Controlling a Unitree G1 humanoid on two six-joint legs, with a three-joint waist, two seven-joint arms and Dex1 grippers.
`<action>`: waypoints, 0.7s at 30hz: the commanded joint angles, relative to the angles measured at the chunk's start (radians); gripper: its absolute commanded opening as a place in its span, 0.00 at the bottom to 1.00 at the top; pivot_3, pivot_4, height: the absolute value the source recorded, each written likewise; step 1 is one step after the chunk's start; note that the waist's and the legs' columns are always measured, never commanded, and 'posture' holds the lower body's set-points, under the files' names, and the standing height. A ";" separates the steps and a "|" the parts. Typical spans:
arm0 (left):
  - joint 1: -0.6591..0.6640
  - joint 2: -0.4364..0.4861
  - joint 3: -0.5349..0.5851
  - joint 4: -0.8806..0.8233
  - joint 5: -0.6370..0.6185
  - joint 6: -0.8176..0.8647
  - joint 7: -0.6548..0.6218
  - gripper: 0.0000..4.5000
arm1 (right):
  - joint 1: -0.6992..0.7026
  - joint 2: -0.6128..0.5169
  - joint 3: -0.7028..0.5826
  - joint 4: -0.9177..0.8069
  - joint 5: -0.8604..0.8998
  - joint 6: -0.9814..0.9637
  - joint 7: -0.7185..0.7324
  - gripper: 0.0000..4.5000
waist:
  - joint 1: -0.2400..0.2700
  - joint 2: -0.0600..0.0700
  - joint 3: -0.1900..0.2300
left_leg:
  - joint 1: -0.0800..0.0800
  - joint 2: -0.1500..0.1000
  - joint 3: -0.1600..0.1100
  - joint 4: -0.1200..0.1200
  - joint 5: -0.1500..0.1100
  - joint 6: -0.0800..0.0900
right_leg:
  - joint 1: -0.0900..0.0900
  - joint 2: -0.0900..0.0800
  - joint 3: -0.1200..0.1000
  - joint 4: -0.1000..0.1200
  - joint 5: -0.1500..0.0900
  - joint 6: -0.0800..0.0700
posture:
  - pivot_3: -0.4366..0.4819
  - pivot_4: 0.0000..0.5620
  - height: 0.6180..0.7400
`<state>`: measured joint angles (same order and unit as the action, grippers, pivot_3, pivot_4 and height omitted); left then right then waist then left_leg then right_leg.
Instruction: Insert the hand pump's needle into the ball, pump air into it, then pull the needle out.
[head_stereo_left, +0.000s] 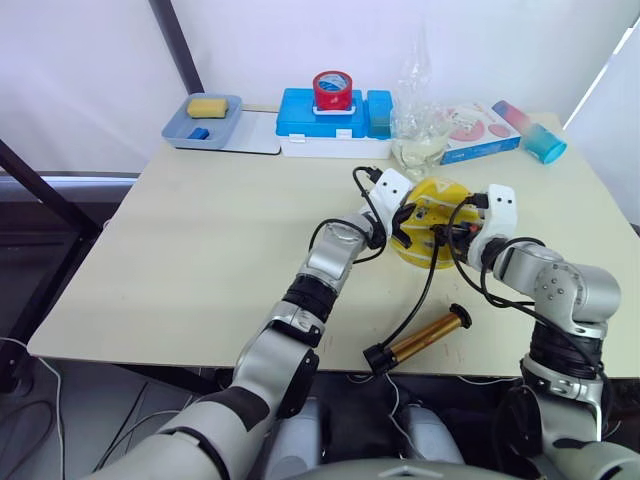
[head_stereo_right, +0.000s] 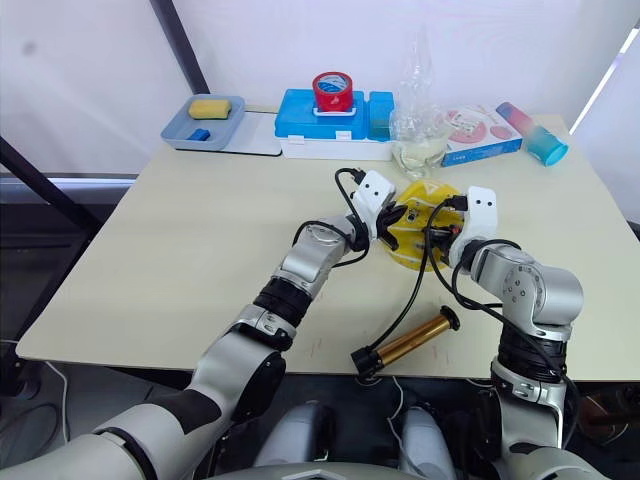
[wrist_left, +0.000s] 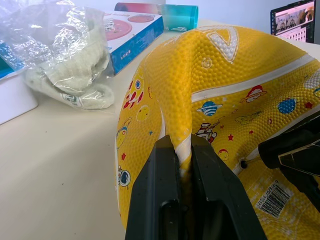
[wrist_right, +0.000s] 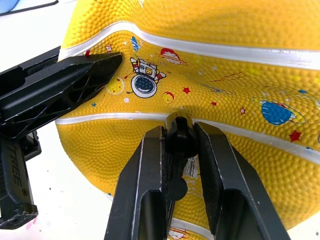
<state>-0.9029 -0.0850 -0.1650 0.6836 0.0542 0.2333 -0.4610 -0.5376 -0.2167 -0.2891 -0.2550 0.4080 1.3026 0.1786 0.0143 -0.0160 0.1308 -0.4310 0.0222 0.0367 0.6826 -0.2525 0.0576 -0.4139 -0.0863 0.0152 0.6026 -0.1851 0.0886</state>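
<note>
Head views: on the beige table (head_stereo_left: 200, 240), a dented yellow ball (head_stereo_left: 428, 236), toward the far middle, just in front of a crumpled clear plastic bag (head_stereo_left: 420, 120). Left gripper (head_stereo_left: 400, 216) on its left side, right gripper (head_stereo_left: 462, 232) on its right side, both touching it. Nearer the front edge, lying flat, the hand pump (head_stereo_left: 418, 338), its black hose (head_stereo_left: 428, 285) curving up toward the ball. Along the far edge, a blue box (head_stereo_left: 335, 125) with a red tape roll (head_stereo_left: 332, 90) on top.

Left wrist view: black fingers (wrist_left: 160, 190) closed tight on a raised fold of the ball's skin.

Right wrist view: fingers (wrist_right: 215, 160) clamped on the black needle fitting (wrist_right: 179, 137) of the hose, tip pressed against the ball's surface beside the barcode label. Other gripper's black finger touching the ball nearby.
</note>
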 joint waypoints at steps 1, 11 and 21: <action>0.002 -0.021 -0.024 0.019 -0.001 0.011 -0.015 0.00 | -0.021 -0.044 0.058 -0.024 -0.002 -0.033 0.030 0.07 | 0.000 0.000 0.000 | 0.000 0.000 0.000 0.000 0.000 0.000 | 0.000 0.000 0.000 0.000 0.000 0.000 | 0.48 0.27 0.91; -0.021 -0.024 -0.029 0.046 0.000 -0.007 -0.037 0.00 | -0.084 -0.279 0.365 -0.001 -0.071 -0.014 0.130 0.07 | 0.002 0.000 0.000 | 0.000 0.000 -0.001 0.000 0.000 0.000 | 0.000 0.000 0.000 -0.001 0.000 0.000 | 0.48 0.27 0.91; -0.038 -0.028 -0.032 0.076 -0.004 -0.015 -0.070 0.00 | -0.150 -0.256 0.465 0.118 -0.114 0.048 0.131 0.07 | 0.002 0.000 0.000 | 0.000 0.000 -0.002 0.000 0.000 0.000 | 0.001 -0.001 -0.002 -0.002 0.000 0.000 | 0.48 0.27 0.91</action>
<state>-0.9377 -0.0820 -0.1635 0.7402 0.0546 0.2124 -0.4860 -0.6910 -0.4906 0.1459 -0.1831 0.2933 1.3305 0.3028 0.0160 -0.0160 0.1308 -0.4305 0.0221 0.0344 0.6828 -0.2525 0.0576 -0.4131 -0.0869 0.0135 0.6007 -0.1853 0.0882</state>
